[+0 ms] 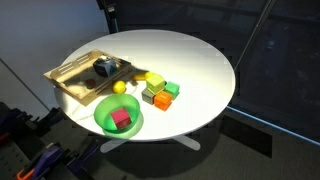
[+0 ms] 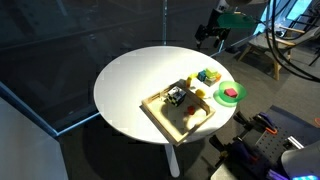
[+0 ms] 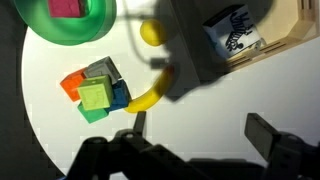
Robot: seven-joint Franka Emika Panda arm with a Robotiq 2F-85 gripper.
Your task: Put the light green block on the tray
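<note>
The light green block (image 3: 95,95) sits in a tight cluster of blocks with orange, grey, blue and darker green ones; the cluster shows in both exterior views (image 1: 158,93) (image 2: 208,76). The light-wood tray (image 1: 70,80) (image 2: 158,118) (image 3: 295,35) holds a black and white object. My gripper (image 3: 200,130) is open and empty, high above the table. In the wrist view the block lies to the left of the fingers and the tray at the upper right. In an exterior view the gripper (image 2: 213,38) hangs over the far table edge.
A round green bowl (image 1: 118,118) (image 2: 230,94) (image 3: 40,25) holds a pink-red block. A yellow ball (image 3: 152,32) (image 1: 120,88) lies between bowl and tray. A yellow banana (image 3: 150,97) touches the block cluster. All stand on a round white table (image 1: 190,60).
</note>
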